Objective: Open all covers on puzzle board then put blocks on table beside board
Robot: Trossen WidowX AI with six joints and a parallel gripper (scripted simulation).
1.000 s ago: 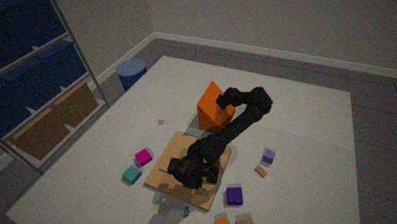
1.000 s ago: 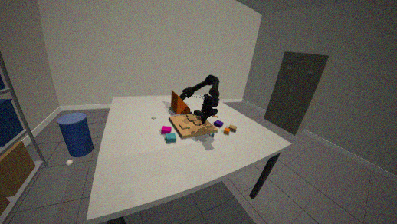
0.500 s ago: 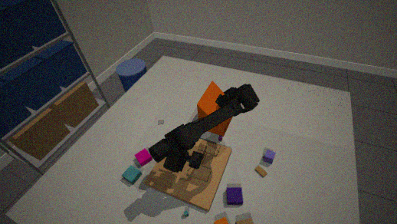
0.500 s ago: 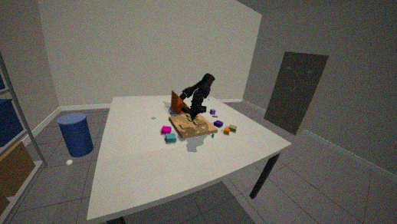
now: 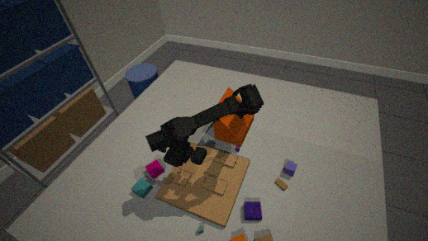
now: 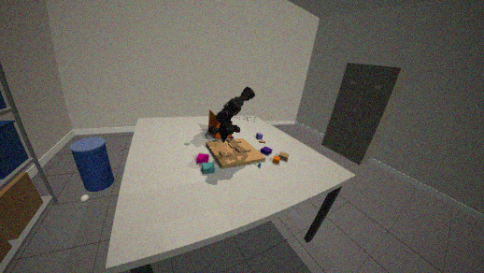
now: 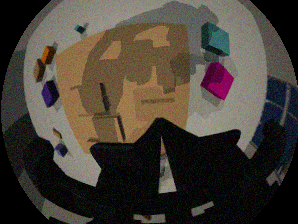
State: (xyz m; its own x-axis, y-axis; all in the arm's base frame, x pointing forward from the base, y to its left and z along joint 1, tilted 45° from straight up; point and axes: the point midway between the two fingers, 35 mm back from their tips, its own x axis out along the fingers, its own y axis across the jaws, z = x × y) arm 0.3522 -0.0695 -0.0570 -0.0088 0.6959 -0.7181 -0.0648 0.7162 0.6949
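The wooden puzzle board [image 5: 231, 198] [image 6: 252, 160] [image 7: 74, 65] lies flat, partly in the arm's shadow. Thin wooden covers show on it, including a front-right one [image 5: 216, 186] and a left one [image 5: 183, 177]. Whether each is open, and what the wells hold, I cannot tell. My gripper [image 6: 224, 139] [image 7: 158, 120] is shut and empty, above the board's back-left part. A magenta block [image 5: 154, 168] [image 6: 202, 158] [image 7: 218, 81] and a teal block [image 5: 142, 187] [image 6: 207, 167] [image 7: 215, 39] rest left of the board. A dark purple block [image 5: 253, 210] [image 6: 266, 150] [image 7: 50, 93] rests right of it.
An orange wedge-shaped object [image 5: 231, 133] stands behind the board. Right of the board are a lavender block [image 5: 290, 167], a small tan piece [image 5: 281, 184], an orange block [image 5: 238, 238] and a tan block [image 5: 263, 237]. A small teal piece [image 5: 200, 229] lies before the board.
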